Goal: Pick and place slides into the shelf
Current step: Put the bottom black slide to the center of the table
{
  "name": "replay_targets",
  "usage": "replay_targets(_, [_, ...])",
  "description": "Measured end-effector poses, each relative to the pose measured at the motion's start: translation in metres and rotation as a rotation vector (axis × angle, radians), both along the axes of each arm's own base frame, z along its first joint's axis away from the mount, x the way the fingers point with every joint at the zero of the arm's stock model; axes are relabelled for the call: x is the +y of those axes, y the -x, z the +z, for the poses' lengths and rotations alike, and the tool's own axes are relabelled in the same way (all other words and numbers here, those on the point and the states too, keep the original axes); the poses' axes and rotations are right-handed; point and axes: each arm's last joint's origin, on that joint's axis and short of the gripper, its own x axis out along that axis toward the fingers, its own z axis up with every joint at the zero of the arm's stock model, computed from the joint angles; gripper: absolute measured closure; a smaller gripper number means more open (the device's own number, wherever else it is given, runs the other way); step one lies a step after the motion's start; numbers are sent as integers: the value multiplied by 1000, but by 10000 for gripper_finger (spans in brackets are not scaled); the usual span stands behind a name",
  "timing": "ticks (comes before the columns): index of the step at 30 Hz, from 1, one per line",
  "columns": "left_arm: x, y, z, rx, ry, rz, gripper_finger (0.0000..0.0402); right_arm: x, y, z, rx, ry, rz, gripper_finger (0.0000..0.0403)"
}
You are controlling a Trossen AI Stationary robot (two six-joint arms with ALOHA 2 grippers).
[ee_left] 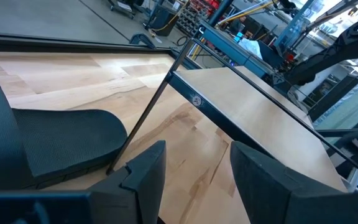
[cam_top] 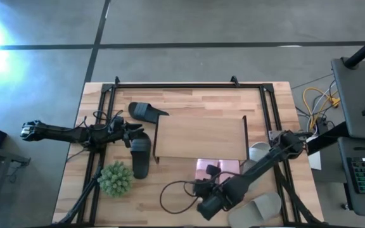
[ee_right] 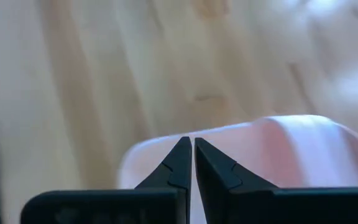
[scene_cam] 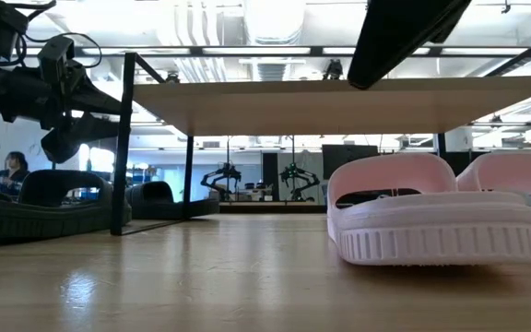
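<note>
Where the high view looks down on the table (cam_top: 189, 196), the right end effector (cam_top: 209, 171) sits over the pink slides (cam_top: 225, 166) at the shelf's (cam_top: 200, 136) near edge; the left end effector (cam_top: 143, 134) hangs above a black slide (cam_top: 140, 157), the shelf just beyond its fingertips, a second black slide (cam_top: 146, 112) to one side.

Low view: pink slides (scene_cam: 431, 221) lie in front of the shelf.

Left wrist view: left fingers (ee_left: 145, 180) parted, holding nothing.

Right wrist view: right fingers (ee_right: 178, 163) nearly touching, tips above the pink slide (ee_right: 291, 149), holding nothing.
</note>
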Motion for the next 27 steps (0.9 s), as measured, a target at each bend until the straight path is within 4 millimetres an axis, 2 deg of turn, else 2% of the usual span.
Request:
replay_targets(3, [0,0,0,0,0,0,236,-5,6,12,29,52,-32,390])
replay_targets(6, [0,0,0,0,0,0,236,-10,10,33,-6,84,-88,390])
replay_targets(12, [0,0,0,-1,0,0,236,-30,23,101,-240,-2,-208,390])
replay_targets(18, [1,-1,5,-51,0,22,236,-55,55,165,-460,-29,-266,390])
replay_targets(21, [0,-2,14,-151,21,19,236,-70,73,184,-518,13,-272,390])
replay_targets(24, [-1,-2,26,-317,157,-20,236,-89,88,198,-540,66,-295,390])
replay_targets(27, [1,0,40,-497,237,34,236,-110,102,209,-529,114,-310,390])
